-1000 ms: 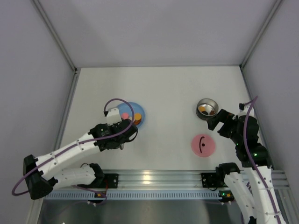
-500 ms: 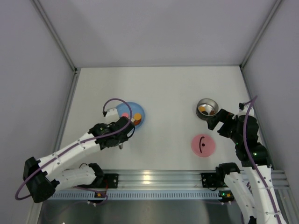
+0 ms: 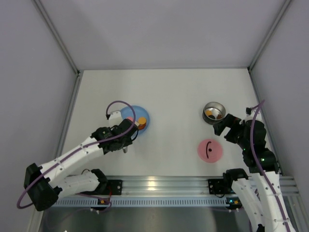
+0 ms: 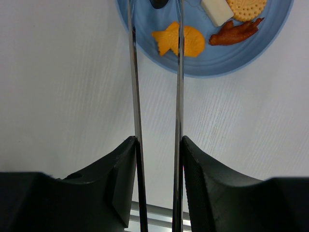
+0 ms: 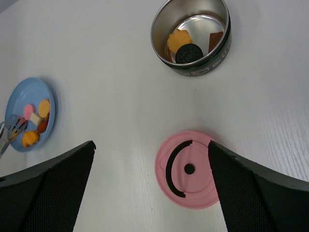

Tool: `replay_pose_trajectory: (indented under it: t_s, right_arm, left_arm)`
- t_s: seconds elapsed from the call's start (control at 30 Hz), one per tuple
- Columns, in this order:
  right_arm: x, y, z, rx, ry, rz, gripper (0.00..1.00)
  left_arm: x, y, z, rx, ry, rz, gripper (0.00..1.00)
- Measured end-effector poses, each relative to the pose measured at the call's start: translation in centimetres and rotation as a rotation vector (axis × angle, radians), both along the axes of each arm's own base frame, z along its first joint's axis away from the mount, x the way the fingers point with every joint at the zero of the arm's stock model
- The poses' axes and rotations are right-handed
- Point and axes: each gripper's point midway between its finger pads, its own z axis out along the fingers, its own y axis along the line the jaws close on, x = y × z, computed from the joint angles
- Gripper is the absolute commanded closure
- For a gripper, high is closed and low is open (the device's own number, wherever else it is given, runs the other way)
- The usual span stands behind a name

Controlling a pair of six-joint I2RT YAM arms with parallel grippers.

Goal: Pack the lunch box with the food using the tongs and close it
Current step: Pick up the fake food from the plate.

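Note:
My left gripper (image 4: 157, 142) is shut on the silver tongs (image 4: 135, 96), one slim arm against each finger. The tongs reach over the light-blue plate (image 4: 251, 53), where the food lies: an orange fish-shaped piece (image 4: 193, 42), a white piece (image 4: 216, 9), a round biscuit (image 4: 246, 6) and a reddish strip (image 4: 235, 31). The right arm of the tongs crosses the fish piece; the tips run off the top edge. The steel lunch box (image 5: 203, 70) holds an orange piece, a dark round cookie and a brown piece. Its pink lid (image 5: 188, 169) lies flat below my open, empty right gripper (image 5: 150, 145).
In the top view the plate (image 3: 137, 110) is at centre-left, the lunch box (image 3: 214, 112) at the right, the lid (image 3: 209, 150) nearer the arms. Grey walls enclose the white table on three sides; a metal rail runs along the near edge.
My left gripper with the tongs has shifted slightly downward at the plate's near edge. The right arm, lunch box and lid have not moved.

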Motion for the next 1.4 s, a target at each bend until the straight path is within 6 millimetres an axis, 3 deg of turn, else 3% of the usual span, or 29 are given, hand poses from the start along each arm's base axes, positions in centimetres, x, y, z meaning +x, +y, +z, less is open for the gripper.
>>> replay_pose_trajectory:
  t_s: [0.23,0.27,0.47,0.67,1.07,1.17,1.23,1.3,1.4]
  right_arm:
    - [0.0,0.0,-0.1,0.0,0.001,0.001,0.01]
    - [0.0,0.0,-0.1,0.0,0.002,0.001,0.01]
    - [-0.1,0.0,-0.3,0.001,0.006,0.003,0.01]
    - [-0.1,0.1,-0.2,0.002,0.001,0.003,0.0]
    - [-0.1,0.0,-0.1,0.002,-0.001,0.002,0.01]
    - [-0.2,-0.1,0.0,-0.001,-0.009,-0.003,0.01]
    - [-0.2,-0.2,0.3,-0.002,-0.012,-0.007,0.01]
    - [-0.2,-0.2,0.9,-0.003,-0.026,-0.01,0.0]
    - [-0.3,-0.4,2.0,-0.005,-0.05,-0.019,0.01]
  left_arm:
    - [0.1,0.2,-0.6,-0.001,0.011,-0.002,0.59]
    - [0.1,0.2,-0.7,0.0,0.013,-0.003,0.67]
    - [0.1,0.0,-1.0,0.0,0.02,-0.017,0.84]
    - [0.2,0.0,-0.4,0.001,0.018,-0.023,0.9]
    - [3.1,-2.8,9.1,-0.104,-0.138,-0.084,0.94]
    - [4.0,-4.2,10.0,-0.105,-0.141,-0.119,0.94]
    - [4.5,-6.1,10.5,-0.106,-0.141,-0.168,0.93]
    - [4.9,-9.0,11.5,-0.114,-0.153,-0.235,0.93]
    - [5.1,-14.7,11.6,-0.105,-0.146,-0.348,0.92]
